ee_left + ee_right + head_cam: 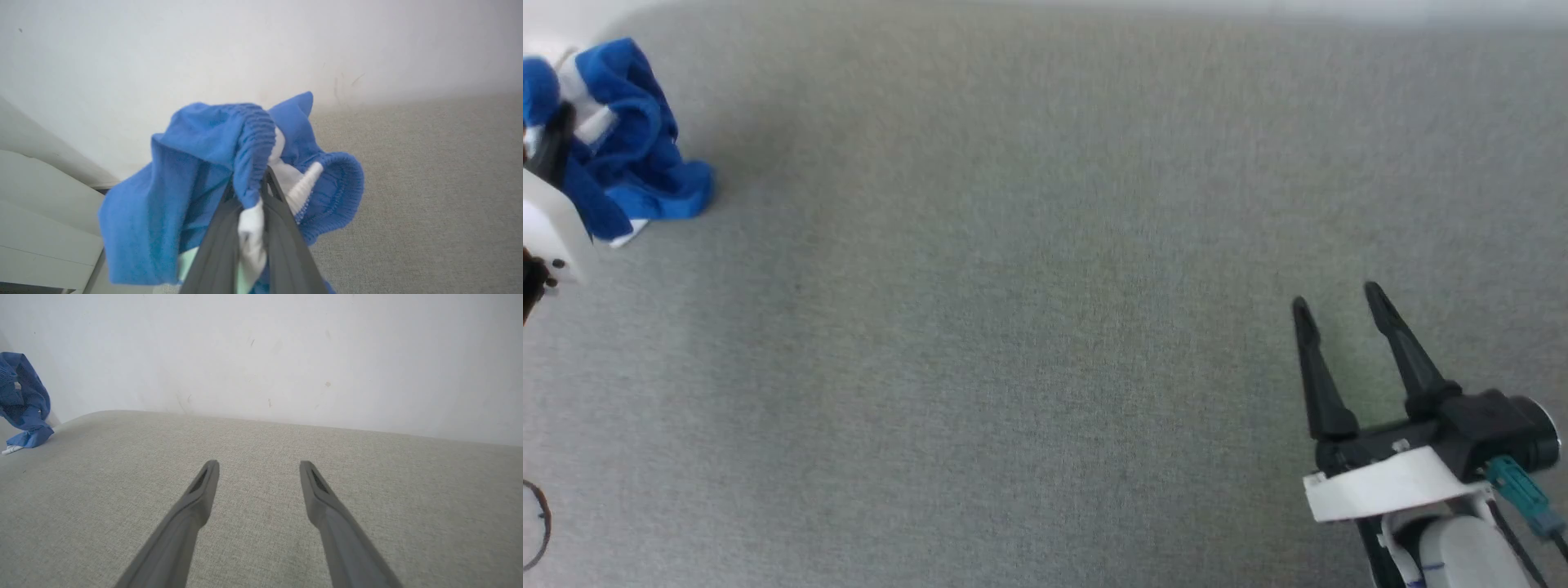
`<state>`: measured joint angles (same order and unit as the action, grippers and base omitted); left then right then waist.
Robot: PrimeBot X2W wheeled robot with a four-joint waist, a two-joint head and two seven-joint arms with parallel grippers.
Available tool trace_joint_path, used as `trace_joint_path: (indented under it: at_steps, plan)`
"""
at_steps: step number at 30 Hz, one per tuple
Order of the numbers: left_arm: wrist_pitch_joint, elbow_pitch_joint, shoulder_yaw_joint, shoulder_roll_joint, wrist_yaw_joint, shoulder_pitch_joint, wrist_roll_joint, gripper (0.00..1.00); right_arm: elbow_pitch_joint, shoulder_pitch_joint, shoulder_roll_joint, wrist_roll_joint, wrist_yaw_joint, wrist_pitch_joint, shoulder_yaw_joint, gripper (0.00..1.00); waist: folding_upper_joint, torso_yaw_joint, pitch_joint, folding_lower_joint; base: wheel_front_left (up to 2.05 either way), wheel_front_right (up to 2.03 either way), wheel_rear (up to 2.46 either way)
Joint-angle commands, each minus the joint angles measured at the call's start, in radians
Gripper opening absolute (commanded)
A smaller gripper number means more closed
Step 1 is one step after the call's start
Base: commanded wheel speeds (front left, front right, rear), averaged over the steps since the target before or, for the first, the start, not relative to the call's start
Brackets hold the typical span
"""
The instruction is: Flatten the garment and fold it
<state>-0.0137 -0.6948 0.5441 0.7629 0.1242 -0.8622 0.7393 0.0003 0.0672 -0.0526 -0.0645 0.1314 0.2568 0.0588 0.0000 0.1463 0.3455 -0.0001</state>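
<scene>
At the far left of your head view, the small bright blue athletic shorts with white side stripes and a gathered elastic waistband (633,155) hang in a bundle from your left gripper near the far left corner of the grey woven fabric surface (1013,327). Your left gripper (554,140) is buried in that bundle, and its white wrist housing covers the near side of the cloth.

In the left wrist view, the left gripper (264,179) is clenched on the blue shorts (184,175). Its two dark fingers are pressed together, with a white strip of cloth and a fold of the ribbed waistband pinched between them. The rest of the fabric bunches around and over the fingertips.

In the right wrist view, the blue shorts (25,401) hang in a bundle at the left edge, and their lowest folds reach the grey surface. The plain white wall (286,355) rises behind.

Further right, your right gripper (1337,300) is well apart from the shorts at the lower right. Its fingers are spread wide and grasp nothing. In its own view, the right gripper (258,464) hovers over bare grey fabric.
</scene>
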Motion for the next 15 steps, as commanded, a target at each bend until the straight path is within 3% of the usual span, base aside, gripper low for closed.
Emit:
trace_joint_path:
  at_steps: [1, 7, 15]
  plan:
    - [-0.043, 0.013, 0.008, 0.005, 0.005, -0.01, -0.025, 0.0, 0.004, -0.015, 0.002, -0.014, -0.001, 0.005, -0.014, 1.0, 0.0, 0.013, -0.117, 0.0001, 0.0, 0.0, 0.0]
    - [-0.173, 0.119, 0.044, -0.024, -0.02, -0.025, -0.111, 0.0, 0.01, -0.053, 0.002, -0.044, -0.001, 0.005, -0.058, 1.0, 0.0, 0.016, -0.229, 0.0001, 0.0, 0.0, 0.0]
    - [-0.207, 0.325, 0.069, -0.079, -0.084, 0.02, -0.14, 0.0, 0.005, -0.086, 0.002, -0.052, -0.001, 0.005, -0.107, 1.0, 0.0, -0.02, -0.322, 0.0001, 0.0, 0.0, 0.0]
